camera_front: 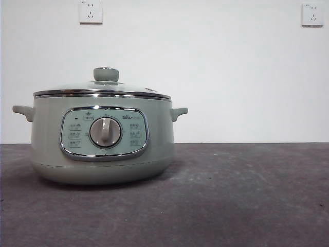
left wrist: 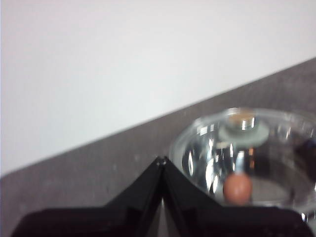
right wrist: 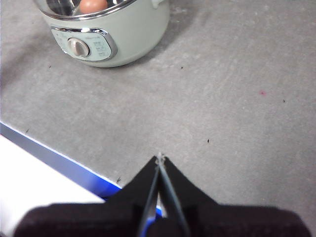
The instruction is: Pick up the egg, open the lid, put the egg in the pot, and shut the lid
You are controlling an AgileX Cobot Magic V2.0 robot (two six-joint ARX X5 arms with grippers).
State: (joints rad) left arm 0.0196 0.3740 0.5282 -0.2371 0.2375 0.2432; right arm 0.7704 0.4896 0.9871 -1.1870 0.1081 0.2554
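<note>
Looking like it's wrapping up: egg (left wrist: 237, 188) is sitting inside the pot (camera_front: 103, 154) under the lid (camera_front: 103, 88), both end effectors (left wrist: 161, 160) (right wrist: 159, 157) are pinched together, empty, nothing left.

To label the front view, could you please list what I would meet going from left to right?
Left socket → pot with the lid on it → bare table → right socket.

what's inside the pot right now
The egg sits inside the pot, visible through the glass lid that rests closed on top. From the front view the pot's wall hides the egg. Reflections blur the rest of the inside.
</note>
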